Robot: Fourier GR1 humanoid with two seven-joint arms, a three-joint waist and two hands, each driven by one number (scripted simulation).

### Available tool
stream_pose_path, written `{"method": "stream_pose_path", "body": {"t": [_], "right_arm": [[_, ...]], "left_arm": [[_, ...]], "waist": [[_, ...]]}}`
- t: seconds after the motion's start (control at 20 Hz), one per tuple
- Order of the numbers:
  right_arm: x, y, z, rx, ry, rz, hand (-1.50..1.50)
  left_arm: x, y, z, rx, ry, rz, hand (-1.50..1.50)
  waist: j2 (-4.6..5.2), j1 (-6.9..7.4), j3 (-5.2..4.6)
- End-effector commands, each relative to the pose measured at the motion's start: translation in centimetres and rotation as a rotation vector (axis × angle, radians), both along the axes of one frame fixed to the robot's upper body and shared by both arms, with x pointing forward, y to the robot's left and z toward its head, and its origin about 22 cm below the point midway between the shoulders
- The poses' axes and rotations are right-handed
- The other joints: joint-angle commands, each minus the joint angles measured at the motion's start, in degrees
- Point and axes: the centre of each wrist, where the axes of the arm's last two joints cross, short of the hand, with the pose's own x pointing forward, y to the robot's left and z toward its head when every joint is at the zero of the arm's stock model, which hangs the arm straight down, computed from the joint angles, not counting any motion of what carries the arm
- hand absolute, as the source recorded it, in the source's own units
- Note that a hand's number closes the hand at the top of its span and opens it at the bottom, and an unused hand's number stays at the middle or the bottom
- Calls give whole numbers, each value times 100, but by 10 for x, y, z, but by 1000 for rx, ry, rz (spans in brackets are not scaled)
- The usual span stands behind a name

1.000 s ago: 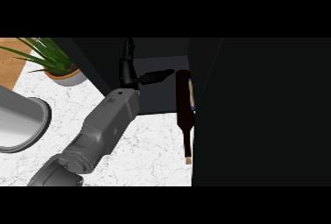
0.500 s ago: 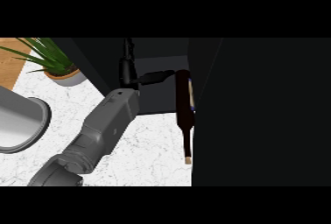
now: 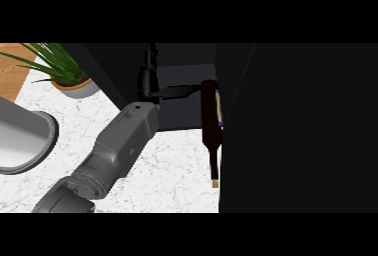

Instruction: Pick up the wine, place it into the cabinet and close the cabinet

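Wine bottle (image 3: 212, 120) touched by outstretched left robot hand (image 3: 150, 84).

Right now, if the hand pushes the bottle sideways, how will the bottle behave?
The bottle seems to lie on its side, partly in the cabinet, so it would probably roll. It looks like dark glass: likely stiff, smooth and fragile. The left hand meets its wide body, probably the heavier end, so the thin neck may swing.
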Motion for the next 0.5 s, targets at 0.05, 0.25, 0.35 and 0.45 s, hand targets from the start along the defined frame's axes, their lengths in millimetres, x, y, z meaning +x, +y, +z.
{"method": "stream_pose_path", "body": {"t": [0.05,0.25,0.35,0.45], "right_arm": [[-6,4,8,21,-10,1,-150],[-8,10,4,23,-12,27,-150],[-10,1,12,29,-10,-9,-150],[-7,5,16,28,-25,39,-150]], "left_arm": [[-8,8,-16,-47,48,-8,-150],[-12,12,-23,-97,38,-24,-150],[-12,12,-23,-140,20,-17,-150],[-8,8,-15,-157,34,-8,-150]], "waist": [[-35,143,-12],[-43,104,-12],[-79,160,-11],[-56,68,-12]]}}
